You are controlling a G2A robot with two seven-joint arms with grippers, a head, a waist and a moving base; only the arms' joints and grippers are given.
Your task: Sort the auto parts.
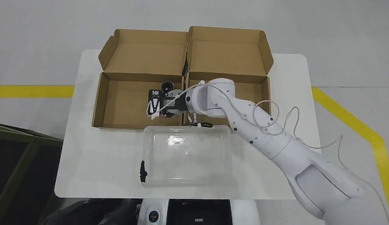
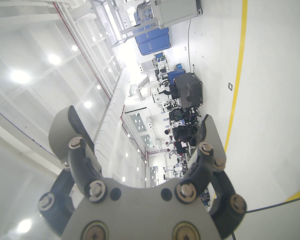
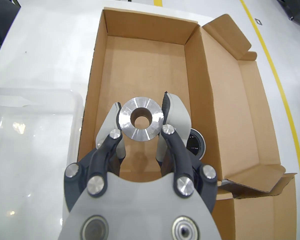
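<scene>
Bench [image 1: 79, 164] carries a clear bin [image 1: 188, 158] and two open cardboard boxes; sorting looks partly done. Left jaws gape wide, empty. Over the left box [image 1: 121, 106], the right jaws grip a metal ring [image 3: 127, 122], not yet released. A black bearing [image 3: 196, 142] already lies inside. A small dark piece [image 1: 143, 173] sits at the bin's edge, possibly unsorted.

White table [image 1: 79, 158]: cardboard boxes [image 1: 121, 106], clear bin [image 1: 185, 161]

The top camera is looking straight down on the whole table [image 1: 82, 164], the right wrist camera is peering closely into the box [image 1: 118, 106] [image 3: 145, 58] at the top frame's centre left, which both are sharing, while the left wrist camera is facing away into the factory hall [image 2: 152, 38].
</scene>
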